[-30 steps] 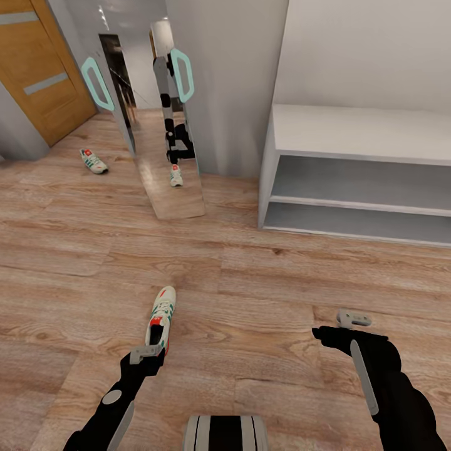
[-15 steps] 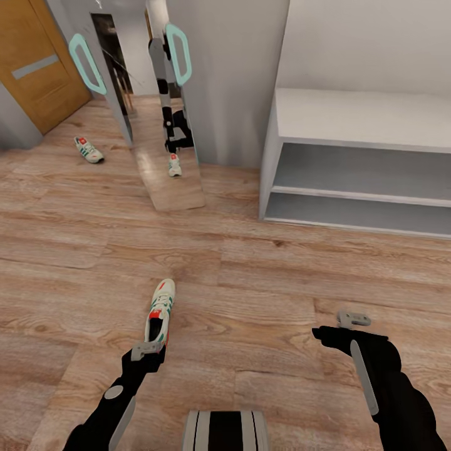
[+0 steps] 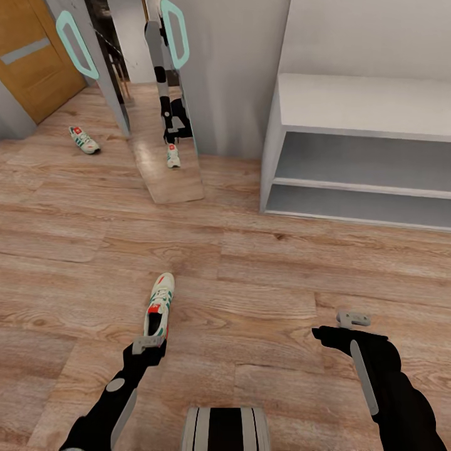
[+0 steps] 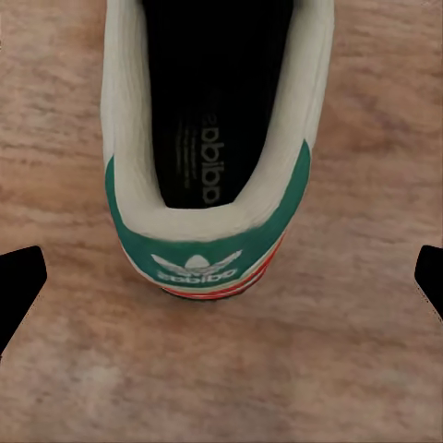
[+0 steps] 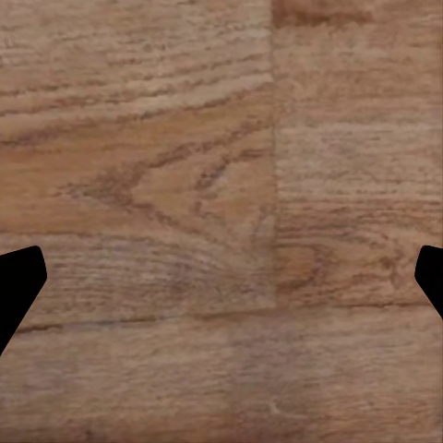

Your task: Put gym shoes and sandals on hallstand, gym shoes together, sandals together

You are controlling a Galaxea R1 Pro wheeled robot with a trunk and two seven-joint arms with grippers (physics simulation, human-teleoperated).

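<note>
One cream-white gym shoe with green stripes lies on the wood floor, toe pointing away from me. My left gripper hovers open just over its heel. In the left wrist view the green heel patch sits between the wide-spread fingertips. The second gym shoe lies far off at the left, near the wooden door. My right gripper hangs open over bare floor. The pale grey hallstand stands at the right. The sandals are out of view.
A tall mirror with turquoise handles leans at the back and reflects the robot and a shoe. A wooden door is at the far left. Open plank floor lies between me and the hallstand's low shelves.
The whole view has shifted, so the camera has moved and far things sit higher in the picture. My left gripper stays over the shoe's heel, arm slightly more extended. The right arm is unchanged.
</note>
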